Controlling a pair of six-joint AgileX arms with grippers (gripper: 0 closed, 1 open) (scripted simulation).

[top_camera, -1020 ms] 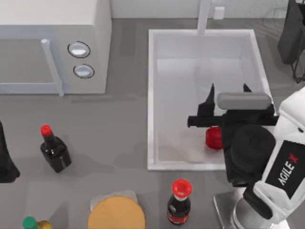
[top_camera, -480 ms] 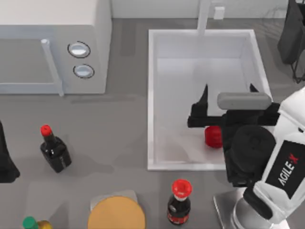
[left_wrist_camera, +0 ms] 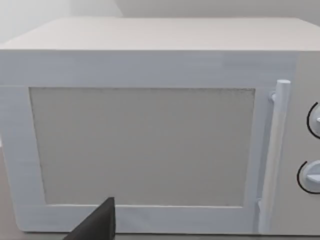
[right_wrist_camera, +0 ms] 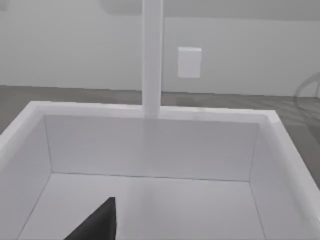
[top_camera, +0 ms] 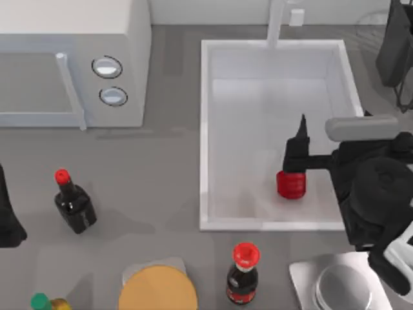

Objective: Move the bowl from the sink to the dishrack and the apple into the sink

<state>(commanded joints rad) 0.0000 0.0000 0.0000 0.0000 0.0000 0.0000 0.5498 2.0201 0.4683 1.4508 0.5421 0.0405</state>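
Observation:
The red apple (top_camera: pixel 291 184) lies on the floor of the white sink (top_camera: pixel 205 129), near the middle of its front side. Just above it my right gripper (top_camera: pixel 333 124) hangs over the sink's right side, open and holding nothing. One dark finger (top_camera: pixel 300 137) points toward the faucet post (top_camera: pixel 275 22); the same finger (right_wrist_camera: pixel 100 221) shows in the right wrist view over the basin. The dark dishrack (top_camera: pixel 395 51) stands at the far right edge. The bowl is out of view. My left arm (top_camera: pixel 8 216) is parked at the left edge, its finger (left_wrist_camera: pixel 97 224) facing the microwave.
A white microwave (top_camera: pixel 71 58) fills the back left. Two dark red-capped bottles (top_camera: pixel 72 199) (top_camera: pixel 243 272) stand in front. A tan disc (top_camera: pixel 157 289) lies at the front edge, and a grey metal lid (top_camera: pixel 341 287) rests on a tray at the front right.
My right gripper has opened and let go of the apple, then pulled away to the right. The apple now rests on the sink floor. The left arm has not moved.

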